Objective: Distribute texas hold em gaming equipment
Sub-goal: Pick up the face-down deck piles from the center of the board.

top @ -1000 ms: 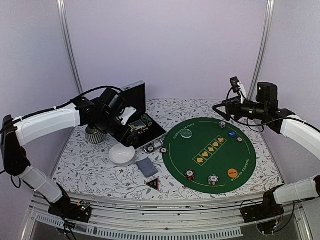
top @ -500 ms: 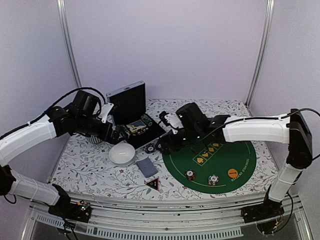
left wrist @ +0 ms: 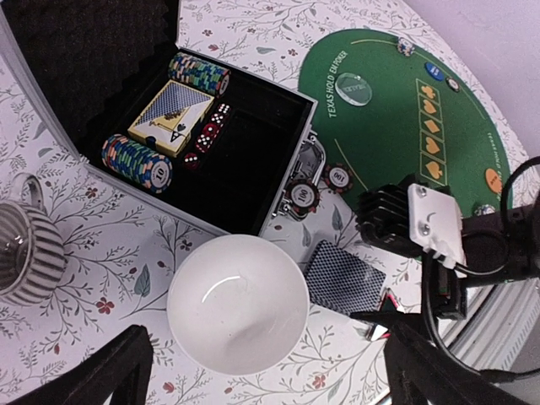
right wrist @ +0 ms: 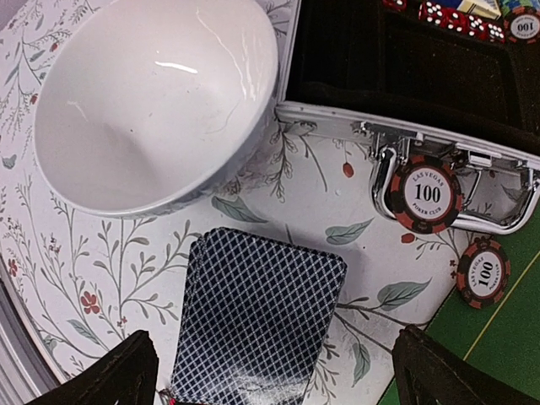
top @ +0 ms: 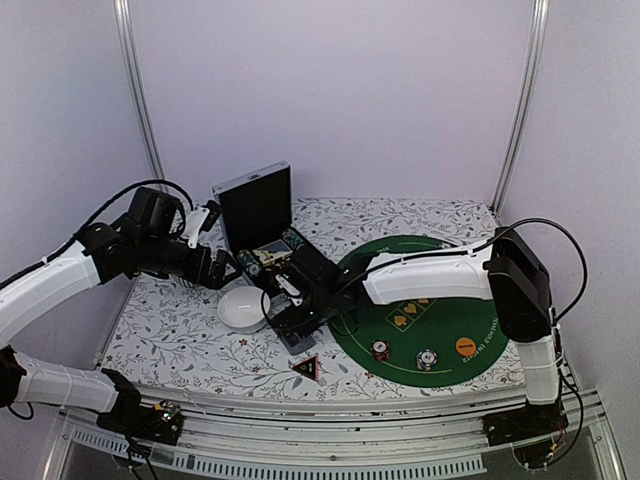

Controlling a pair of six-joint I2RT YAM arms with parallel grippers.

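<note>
From above, the right gripper (top: 292, 318) hangs wide open at lower centre; the left gripper (top: 222, 268), centre left, is open too. Left wrist: cards (left wrist: 344, 278) lie right of the bowl (left wrist: 211, 337). Right wrist: cards sit bottom centre; it should lower squarely and pinch the long edges.

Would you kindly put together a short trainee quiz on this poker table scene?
1. True or false: the right end effector is shut on the deck of blue lattice-backed playing cards.
2. Which lies closest to that deck? A) round white ceramic bowl B) grey ribbed mug C) orange marker disc
3. In the right wrist view, how many red-and-black "100" poker chips lie outside the open black foam-lined case?
Key: 1 false, it is open over the deck; 2 A; 3 two.
</note>
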